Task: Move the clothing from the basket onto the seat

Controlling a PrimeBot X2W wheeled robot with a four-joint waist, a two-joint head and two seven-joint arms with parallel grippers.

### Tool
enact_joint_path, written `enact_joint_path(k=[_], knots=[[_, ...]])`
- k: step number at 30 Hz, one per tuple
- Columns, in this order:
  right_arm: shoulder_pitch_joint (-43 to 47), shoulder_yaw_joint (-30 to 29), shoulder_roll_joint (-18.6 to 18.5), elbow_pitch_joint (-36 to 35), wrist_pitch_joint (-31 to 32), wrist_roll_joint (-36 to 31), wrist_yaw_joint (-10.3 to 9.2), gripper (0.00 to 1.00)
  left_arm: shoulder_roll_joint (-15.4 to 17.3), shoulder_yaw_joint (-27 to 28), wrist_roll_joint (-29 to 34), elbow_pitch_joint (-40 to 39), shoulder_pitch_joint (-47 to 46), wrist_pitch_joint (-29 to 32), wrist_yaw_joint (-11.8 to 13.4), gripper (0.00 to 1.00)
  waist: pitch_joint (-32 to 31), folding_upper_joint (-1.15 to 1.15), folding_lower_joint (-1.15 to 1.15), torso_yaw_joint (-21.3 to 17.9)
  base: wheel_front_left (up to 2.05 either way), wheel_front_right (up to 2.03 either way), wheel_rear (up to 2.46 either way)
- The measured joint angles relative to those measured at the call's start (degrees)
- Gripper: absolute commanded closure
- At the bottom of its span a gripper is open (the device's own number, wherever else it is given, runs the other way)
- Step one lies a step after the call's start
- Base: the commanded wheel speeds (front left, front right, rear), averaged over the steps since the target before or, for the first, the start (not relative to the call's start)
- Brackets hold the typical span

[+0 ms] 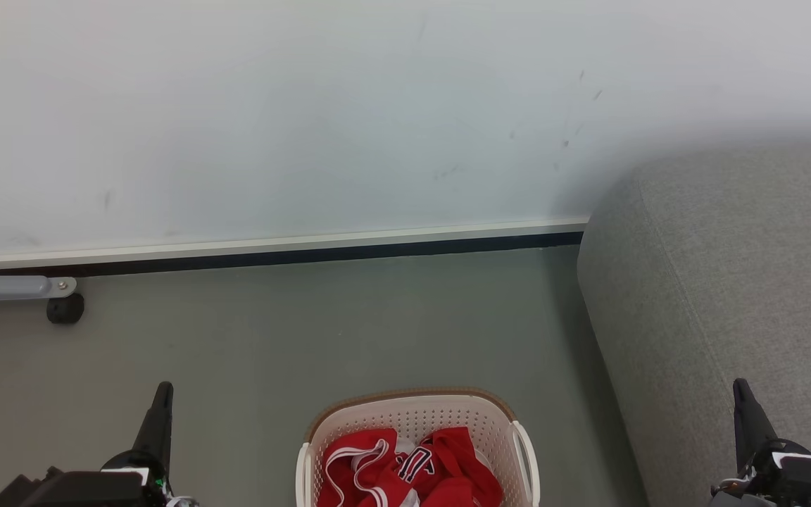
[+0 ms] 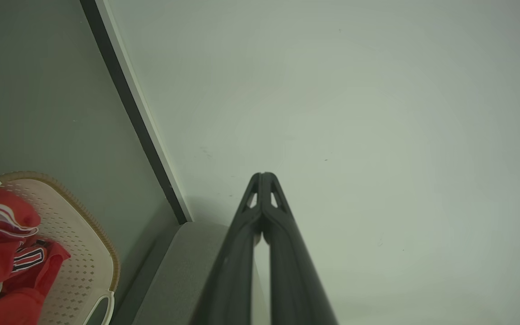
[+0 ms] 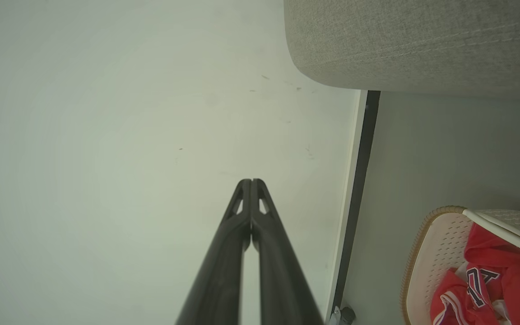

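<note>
The left gripper point(image 1: 162, 400) and right gripper point(image 1: 744, 394) are hanging pinched shut and empty either side of the basket point(image 1: 412, 396), looking parked pre-grab, while the red clothing point(image 1: 409, 473) is sitting bunched inside, right beside the grey seat point(image 1: 729, 282).

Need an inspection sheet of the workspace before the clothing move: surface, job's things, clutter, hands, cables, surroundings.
surface: smooth grey-green floor.
job's things: basket stands on the floor between the hands, with red clothing bunched inside; grey seat to its right, nothing on the part in view.
clutter: grey leg with black caster at far left by the wall.
hands: left hand and right hand both shut, holding nothing, apart from the basket.
cables: nothing seen.
surroundings: pale scuffed wall with a white-and-dark baseboard.
</note>
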Motion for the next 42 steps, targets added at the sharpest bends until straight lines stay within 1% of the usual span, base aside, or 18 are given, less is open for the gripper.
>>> enact_joint_path(k=[11, 12, 13, 14, 15, 16, 17, 30, 36, 38, 42], knots=[[0.0, 0.0, 0.0, 0.0, 0.0, 0.0, 0.0, 1.0, 0.0, 0.0, 0.0, 0.0, 0.0, 0.0, 0.0, 1.0, 0.0, 0.0, 0.0, 0.0, 0.0, 0.0, 0.0], [0.1, 0.1, 0.0, 0.3, 0.0, 0.0, -0.01, 0.0, -0.1, -0.1, 0.0, 0.2, 0.2, 0.0, 0.0, 0.0, 0.0, 0.0, 0.0, 0.0, 0.0, 0.0, 0.0], [0.3, 0.1, 0.2, 0.8, 0.0, 0.0, -0.03, 1.0, -0.2, -0.1, 0.0, 0.8, 0.5, 0.0, 0.0, 1.0, 0.0, 0.0, 0.0, 0.0, 0.0, 0.0, 0.0], [0.8, 0.2, 0.3, 1.4, 0.0, 0.0, -0.03, 1.0, -0.4, -0.2, 0.0, 1.4, 1.0, 0.0, 0.0, 1.0, 0.0, 0.0, 0.0, 0.0, 0.0, 0.0, 0.0], [1.4, 0.2, 0.5, 2.1, 0.0, 0.0, -0.09, 0.0, -0.6, -0.3, 0.0, 2.0, 1.6, 0.0, 0.0, 0.0, 0.0, 0.0, 0.0, 0.0, 0.0, 0.0, 0.0], [1.9, 0.3, 0.8, 2.8, 0.0, 0.0, -0.11, 1.0, -0.7, -0.3, 0.0, 2.7, 2.2, 0.0, 0.0, 1.0, 0.0, 0.0, 0.0, 0.0, 0.0, 0.0, 0.0], [2.4, 0.4, 1.0, 3.2, 0.0, 0.0, -0.11, 0.0, -0.8, -0.4, 0.0, 3.1, 2.8, 0.0, 0.0, 0.0, 0.0, 0.0, 0.0, 0.0, 0.0, 0.0, 0.0], [2.9, 2.8, 1.1, 3.0, -2.3, -0.9, -0.46, 0.0, -0.8, -2.6, 0.7, 2.2, 3.5, -2.2, 0.1, 0.0, -0.6, 0.0, 0.0, 0.0, 0.0, 0.0, 0.0], [3.0, 3.8, 1.1, 1.9, -3.7, -2.7, -1.53, 0.0, -0.8, -3.4, 3.5, 0.9, 3.7, -3.7, 0.9, 0.0, -1.0, 0.0, 0.0, -0.1, 0.0, 0.0, 0.0], [3.1, 4.3, 1.1, 1.6, -4.1, -3.8, -2.19, 0.0, -0.8, -3.6, 4.4, 0.6, 3.7, -4.1, 1.1, 0.0, -1.1, 0.0, 0.0, -0.1, 0.0, 0.0, 0.0], [3.6, 5.2, 1.0, 0.8, -4.9, -6.4, -3.13, 0.0, -0.7, -4.1, 7.7, -0.6, 3.7, -4.9, 2.1, 0.0, -1.4, 0.0, 0.0, -0.1, 0.0, 0.0, 0.0]])
